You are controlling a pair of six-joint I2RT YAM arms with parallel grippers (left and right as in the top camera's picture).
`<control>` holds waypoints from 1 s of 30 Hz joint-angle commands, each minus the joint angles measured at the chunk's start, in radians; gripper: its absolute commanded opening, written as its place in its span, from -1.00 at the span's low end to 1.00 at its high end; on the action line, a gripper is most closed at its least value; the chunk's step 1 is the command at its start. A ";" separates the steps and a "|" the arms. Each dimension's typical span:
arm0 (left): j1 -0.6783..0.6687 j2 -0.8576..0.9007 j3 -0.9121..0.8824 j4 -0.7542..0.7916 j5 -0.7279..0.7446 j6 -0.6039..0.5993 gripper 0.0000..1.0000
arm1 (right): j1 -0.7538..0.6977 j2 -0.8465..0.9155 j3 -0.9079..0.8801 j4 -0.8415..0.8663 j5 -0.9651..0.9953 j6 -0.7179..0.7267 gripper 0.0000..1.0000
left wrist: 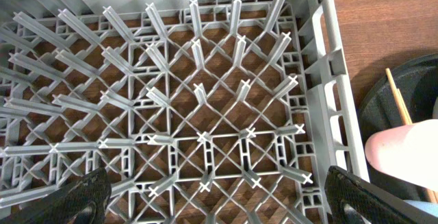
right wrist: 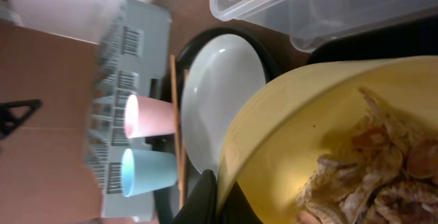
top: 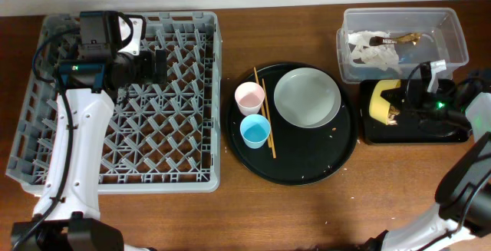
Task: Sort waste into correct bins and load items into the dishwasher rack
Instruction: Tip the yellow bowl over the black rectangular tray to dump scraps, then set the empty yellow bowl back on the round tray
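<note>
At the counter (top: 307,213), we see the right end effector (right wrist: 215,207) clamped on the rim of the yellow bowl (right wrist: 287,135), which is tipped on its side over the shallow black tray (top: 430,132) at the far right. Beige-brown food scraps (right wrist: 369,176) lie heaped inside the bowl. Just behind it stands the clear tub (top: 453,40), holding a crumpled white tissue (top: 372,51) and a brown-gold wrapper (top: 406,37); any print on the wrapper is too small for us to read.

Between the two arms sits a round black tray (top: 307,170) carrying the white plate (top: 307,97), the pale pink cup (top: 249,97), the light blue cup (top: 255,131) and the wooden chopsticks (top: 266,120), which lie between cups and plate.

The left end effector (top: 159,65) hangs over the grey dishwasher rack (top: 153,180), its fingers spread wide and holding nothing; we see only upright pegs beneath it.
</note>
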 commanded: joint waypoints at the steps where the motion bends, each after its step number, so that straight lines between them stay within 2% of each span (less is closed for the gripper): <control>1: 0.003 0.003 0.017 -0.001 0.001 -0.006 0.99 | -0.039 0.064 -0.010 -0.002 -0.304 -0.045 -0.92; 3: 0.003 0.003 0.017 -0.001 0.001 -0.006 0.99 | -0.069 0.068 -0.010 -0.005 -0.422 -0.001 -0.92; 5: 0.003 0.003 0.017 -0.001 0.001 -0.006 0.99 | -0.124 0.068 -0.010 -0.005 -0.423 0.083 -0.92; 9: 0.003 0.003 0.017 -0.001 0.001 -0.006 0.99 | -0.243 0.068 -0.010 -0.005 -0.422 0.113 -0.92; 14: 0.003 0.003 0.017 -0.001 0.001 -0.006 0.99 | -0.263 0.068 -0.010 0.006 -0.423 0.142 -0.92; 21: 0.003 0.003 0.017 -0.001 0.001 -0.006 0.99 | -0.153 0.058 -0.008 -0.027 -0.423 0.142 -0.92; 22: 0.003 0.003 0.017 -0.001 0.001 -0.006 0.99 | -0.155 0.054 0.000 -0.004 -0.422 0.149 -0.92; 23: 0.003 0.003 0.017 -0.001 0.000 -0.006 0.99 | -0.161 0.054 0.004 0.021 -0.422 0.222 -0.92; 25: 0.003 0.003 0.017 -0.001 0.001 -0.006 0.99 | -0.152 0.044 0.006 0.015 -0.423 0.220 -0.92; 28: 0.003 0.003 0.017 -0.001 0.001 -0.006 0.99 | -0.034 -0.131 0.006 0.005 -0.397 0.198 -0.92; 29: 0.003 0.003 0.017 -0.001 0.001 -0.006 0.99 | 0.016 -0.199 0.007 0.001 -0.329 0.203 -0.92; 30: 0.003 0.003 0.017 -0.001 0.001 -0.006 0.99 | 0.104 -0.298 0.007 -0.025 -0.160 0.230 -0.92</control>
